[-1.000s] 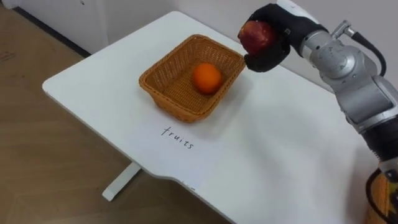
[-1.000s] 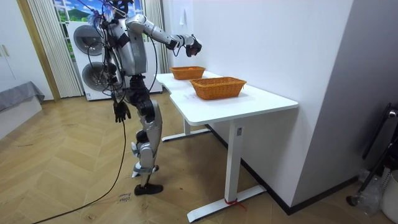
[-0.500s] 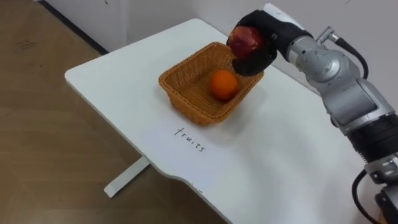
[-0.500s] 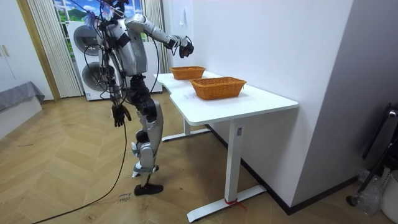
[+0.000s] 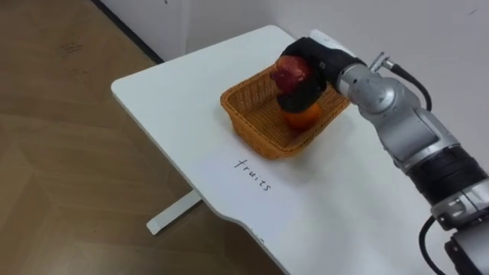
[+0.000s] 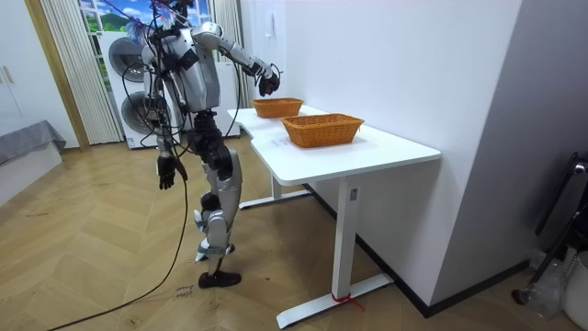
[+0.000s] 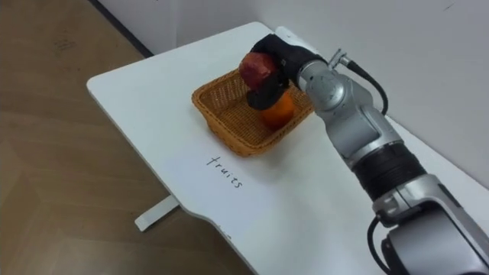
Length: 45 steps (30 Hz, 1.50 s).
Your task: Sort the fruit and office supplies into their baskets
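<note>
My right hand [image 5: 315,67] is curled round the red apple [image 5: 289,71], holding it just over the fruit basket [image 5: 252,131] so it can go down beside the orange [image 5: 304,118] lying inside. A handwritten label [image 5: 253,175] marks the table [image 5: 168,92] near that basket. In the room view my left hand [image 6: 166,172] hangs at my side, and a second basket [image 6: 322,131] stands further to the room view's right, its contents hidden. The right eye view agrees: apple above orange, not yet released.

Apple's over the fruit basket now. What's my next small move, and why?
Probably shift the right hand slightly toward the free side of the wicker basket, lower it, then open the fingers: the apple hangs right above the orange inside, so a straight drop might strike it.
</note>
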### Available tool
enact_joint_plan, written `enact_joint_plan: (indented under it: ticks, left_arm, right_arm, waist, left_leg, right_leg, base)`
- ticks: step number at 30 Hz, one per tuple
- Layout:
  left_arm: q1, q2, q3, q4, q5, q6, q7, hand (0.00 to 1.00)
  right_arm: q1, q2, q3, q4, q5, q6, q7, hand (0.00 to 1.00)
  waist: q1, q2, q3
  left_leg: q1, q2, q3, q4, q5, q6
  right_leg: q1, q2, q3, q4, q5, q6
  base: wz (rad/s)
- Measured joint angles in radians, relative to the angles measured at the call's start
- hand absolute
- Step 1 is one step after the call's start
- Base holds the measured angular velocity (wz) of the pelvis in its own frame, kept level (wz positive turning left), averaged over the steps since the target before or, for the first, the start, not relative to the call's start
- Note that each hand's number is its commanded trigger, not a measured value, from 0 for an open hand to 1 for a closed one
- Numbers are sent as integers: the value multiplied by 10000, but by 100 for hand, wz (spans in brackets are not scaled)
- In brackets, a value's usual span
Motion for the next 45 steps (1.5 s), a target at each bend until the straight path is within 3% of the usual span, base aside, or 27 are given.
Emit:
enact_joint_plan:
  ticks: [5, 16, 30, 37, 42, 45]
  left_arm:
    - [23, 7, -4, -26, -7, -3, 126, 0]
    - [31, 15, -10, -162, -17, -204, 167, 0]
    - [36, 59, 4, -175, -8, -142, 132, 0]
    - [18, 56, -22, -129, -203, -220, 113, 0]
    - [-110, -26, -2, 44, -190, -237, 110, 0]
    - [-85, -105, -4, 37, -192, -242, 122, 0]
  right_arm:
    - [-1, 7, 12, 6, 2, -13, 3, 0]
    - [0, 6, 27, 40, 9, -23, 2, 0]
    - [0, 4, 14, 392, -72, -13, 3, 0]
    - [0, 1, -147, 233, -29, -269, -39, 0]
    - [52, -210, -686, -644, 84, -372, -258, 0]
    - [257, -270, -1488, -1095, 307, -559, -573, 0]
  waist:
    - [119, 2, 4]
    - [44, -79, -11]
    - [-86, -74, 3]
    - [-560, 23, 38]
    - [-858, 117, -6]
    - [-1231, 216, -92]
  left_leg:
    - [-49, -6, -61, 8, 3, -5]
    - [-28, -4, -51, 1, 5, -5]
    - [27, 8, 47, 10, 4, -7]
    - [17, 11, 121, 8, 3, -5]
    - [-91, 25, 309, 9, 5, 1]
    - [-61, 13, 355, 3, 5, 43]
  right_leg:
    - [7, 4, -30, -6, 0, 0]
    - [13, 5, -6, -10, 0, 1]
    - [32, 10, 59, -12, 1, -1]
    - [-6, 19, 322, -15, 1, -1]
    - [-190, 9, 542, -16, 1, -1]
    - [-164, -23, 555, 11, 2, -2]
  base:
    - [6]
    - [0]
    - [-1]
    - [-3]
    - [-10]
    - [2]
